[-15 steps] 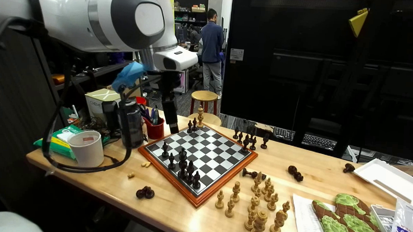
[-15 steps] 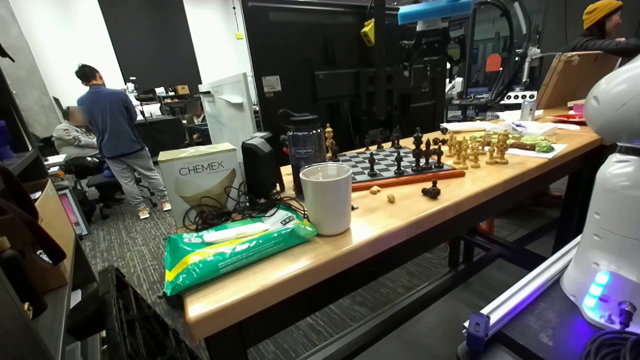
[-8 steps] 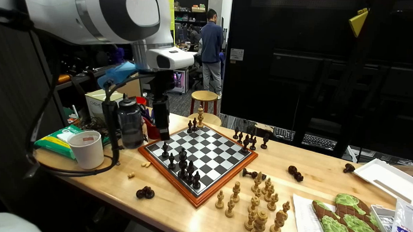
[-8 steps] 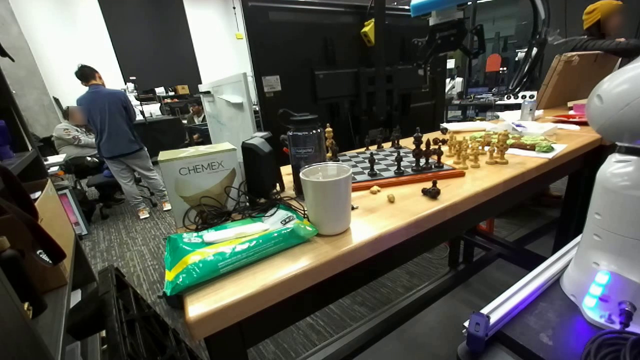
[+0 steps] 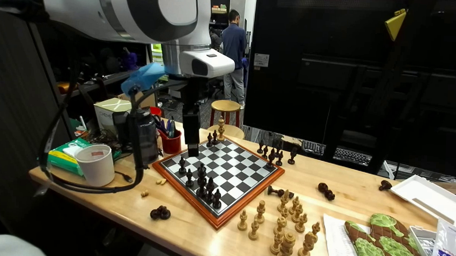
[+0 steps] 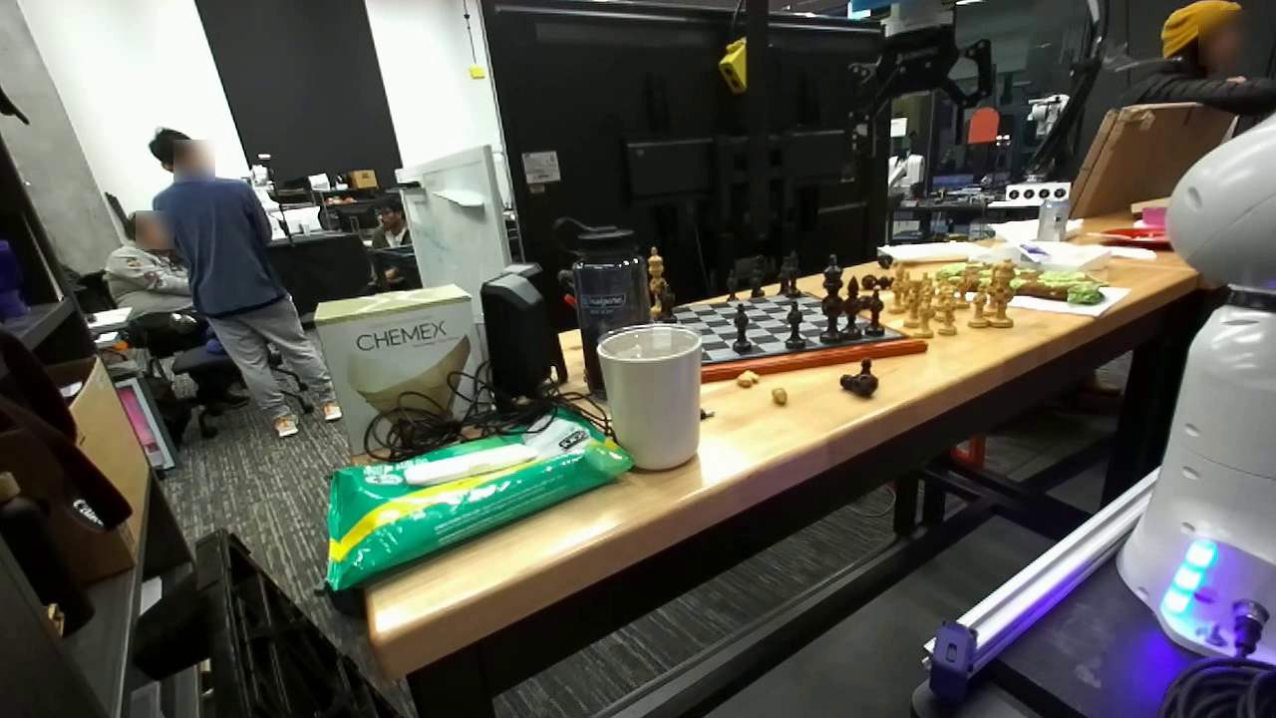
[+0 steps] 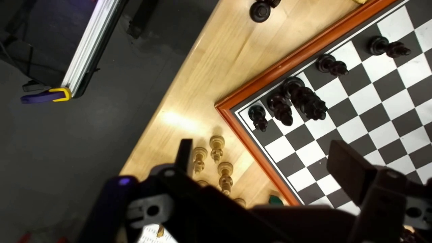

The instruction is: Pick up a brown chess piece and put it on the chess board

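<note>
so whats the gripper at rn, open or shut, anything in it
Gripper: open, jaws wide apart in the wrist view, holding nothing.

In an exterior view it's an oblique look down, chess board (image 5: 226,169) near 6 o'clock; in an exterior view it's lower, near-level, white cup (image 6: 650,404) close up, board farther, toward 3 o'clock; wrist view faces steeply down, all three sharing the board.
</note>
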`<action>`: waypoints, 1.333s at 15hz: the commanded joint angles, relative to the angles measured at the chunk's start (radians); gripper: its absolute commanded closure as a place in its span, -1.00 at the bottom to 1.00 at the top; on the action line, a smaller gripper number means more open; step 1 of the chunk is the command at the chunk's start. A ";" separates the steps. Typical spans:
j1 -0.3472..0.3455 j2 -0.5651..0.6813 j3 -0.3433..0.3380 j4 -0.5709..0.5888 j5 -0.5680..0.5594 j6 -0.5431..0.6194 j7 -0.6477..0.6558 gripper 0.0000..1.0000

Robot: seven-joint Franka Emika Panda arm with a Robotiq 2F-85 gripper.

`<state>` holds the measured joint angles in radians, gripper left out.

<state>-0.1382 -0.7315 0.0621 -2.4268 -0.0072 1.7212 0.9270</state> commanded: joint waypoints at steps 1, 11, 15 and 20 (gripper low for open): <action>-0.020 -0.026 -0.027 0.008 0.015 -0.021 -0.040 -1.00; -0.091 -0.043 -0.119 -0.010 0.026 -0.007 -0.120 -1.00; -0.119 -0.039 -0.146 -0.017 0.033 -0.001 -0.147 -1.00; -0.152 -0.026 -0.182 -0.030 0.055 0.004 -0.176 -1.00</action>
<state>-0.2627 -0.7503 -0.1029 -2.4428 0.0157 1.7221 0.7862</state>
